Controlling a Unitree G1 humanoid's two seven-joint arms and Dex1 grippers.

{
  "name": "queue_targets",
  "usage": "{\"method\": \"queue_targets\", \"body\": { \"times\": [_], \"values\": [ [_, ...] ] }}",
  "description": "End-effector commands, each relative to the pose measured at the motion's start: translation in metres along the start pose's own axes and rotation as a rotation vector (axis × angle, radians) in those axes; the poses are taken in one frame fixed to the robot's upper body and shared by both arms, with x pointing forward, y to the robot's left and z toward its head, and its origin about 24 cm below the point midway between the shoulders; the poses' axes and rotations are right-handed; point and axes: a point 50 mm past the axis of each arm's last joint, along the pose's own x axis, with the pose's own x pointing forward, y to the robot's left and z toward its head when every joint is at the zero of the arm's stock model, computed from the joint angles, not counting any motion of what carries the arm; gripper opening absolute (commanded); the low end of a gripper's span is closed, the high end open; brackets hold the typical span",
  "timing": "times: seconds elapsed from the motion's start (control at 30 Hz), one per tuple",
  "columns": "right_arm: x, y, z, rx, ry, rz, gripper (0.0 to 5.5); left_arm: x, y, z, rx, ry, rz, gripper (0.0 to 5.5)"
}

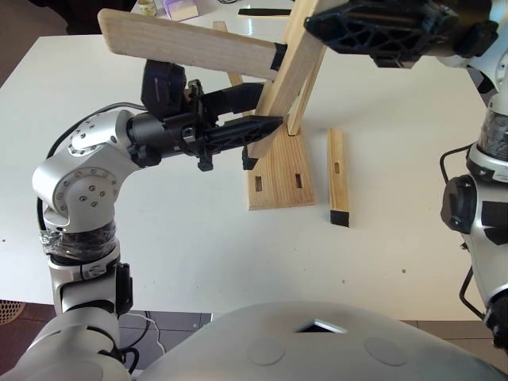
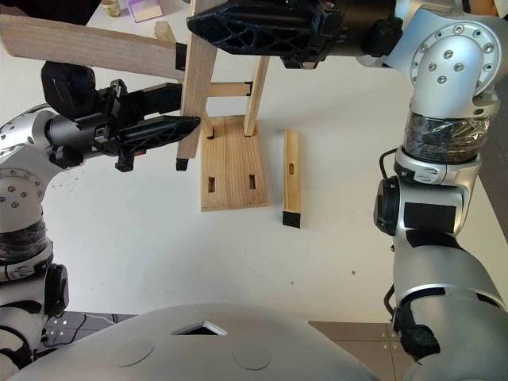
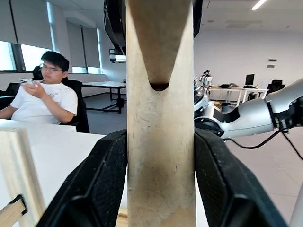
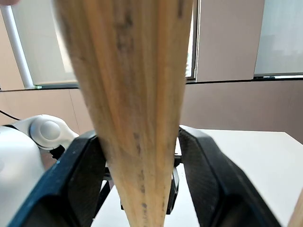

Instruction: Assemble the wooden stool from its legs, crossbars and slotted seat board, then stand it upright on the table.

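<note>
A slanted wooden leg [image 1: 290, 75] with a black foot is held by both grippers. My left gripper [image 1: 271, 105] is shut on its lower part, and the wood [image 3: 161, 142] sits between the fingers [image 3: 104, 179]. My right gripper [image 1: 313, 24] is shut on the upper part [image 4: 137, 94]. A crossbar [image 2: 230, 89] joins two other legs, whose ends meet the slotted seat board [image 1: 279, 182] lying flat on the table. Another leg [image 1: 182, 44] sticks out left in the air; its joint is hidden. One loose leg [image 1: 337, 171] lies right of the board.
The white table [image 1: 198, 262] has bare room in front of and to the left of the board. At its far edge lie a dark bar [image 1: 262, 12] and small containers [image 1: 171, 8]. My right arm stands along the table's right side.
</note>
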Motion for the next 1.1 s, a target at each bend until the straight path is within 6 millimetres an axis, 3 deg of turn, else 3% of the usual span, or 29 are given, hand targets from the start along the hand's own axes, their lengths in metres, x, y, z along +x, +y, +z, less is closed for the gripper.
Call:
{"method": "queue_targets", "body": {
  "times": [0.03, 0.23, 0.33, 0.43, 0.57, 0.77, 0.8, 0.93, 1.1],
  "values": [
    [0.004, 0.003, 0.001, -0.027, 0.050, 0.025, 2.55, 0.001, -0.001, 0.000, 0.022, 0.016, -0.014, 2.02],
    [0.008, 0.005, -0.009, -0.018, 0.103, 0.047, 2.55, 0.001, -0.002, -0.002, 0.024, 0.025, -0.016, 2.02],
    [0.009, 0.004, -0.009, -0.027, 0.105, 0.044, 2.13, 0.001, -0.002, -0.003, 0.023, 0.038, -0.019, 2.02],
    [0.009, 0.004, -0.007, -0.028, 0.086, 0.040, 2.06, -0.002, -0.001, -0.006, 0.020, 0.058, -0.008, 2.02],
    [0.005, 0.003, -0.003, -0.030, 0.071, 0.020, 2.06, -0.005, -0.001, -0.008, 0.020, 0.074, 0.012, 2.02],
    [-0.006, 0.001, -0.014, -0.059, 0.079, -0.065, 2.05, -0.005, 0.007, -0.009, 0.025, 0.045, 0.094, 2.02],
    [-0.010, 0.000, -0.016, -0.063, 0.074, -0.092, 2.03, -0.006, 0.008, -0.012, 0.009, 0.044, 0.116, 2.02],
    [-0.018, -0.002, -0.025, -0.083, 0.064, -0.186, 2.01, -0.013, 0.010, -0.030, -0.067, 0.062, 0.218, 2.85],
    [-0.036, 0.000, -0.048, -0.173, 0.175, -0.298, 2.01, -0.039, 0.004, -0.062, -0.116, 0.124, 0.413, 2.89]
  ]
}}
